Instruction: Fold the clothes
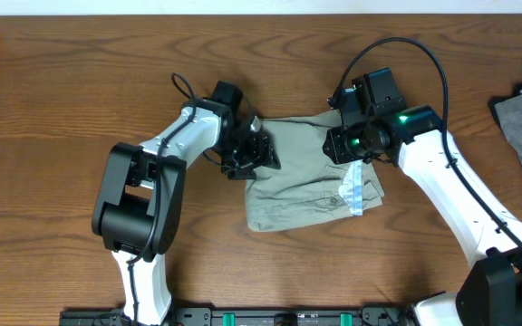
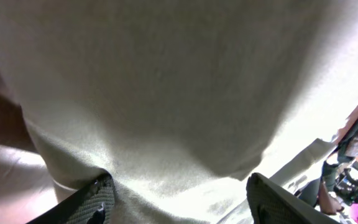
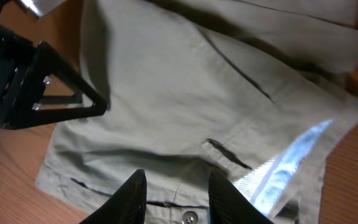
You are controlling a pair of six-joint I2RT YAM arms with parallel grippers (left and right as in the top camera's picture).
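Risk: the khaki shorts (image 1: 308, 181), lying part-doubled on the table (image 1: 62, 91) between the arms, are likely to be dragging or bunching rather than creasing, since the left gripper (image 1: 254, 152) is standing wide with cloth merely bulging between its fingers (image 2: 98, 199). The left arm is reaching in low at the shorts' left edge. The right gripper (image 1: 350, 161) is hovering above the shorts near the waistband button (image 3: 190, 216), its fingers narrow; whether they are pinching cloth I cannot tell.
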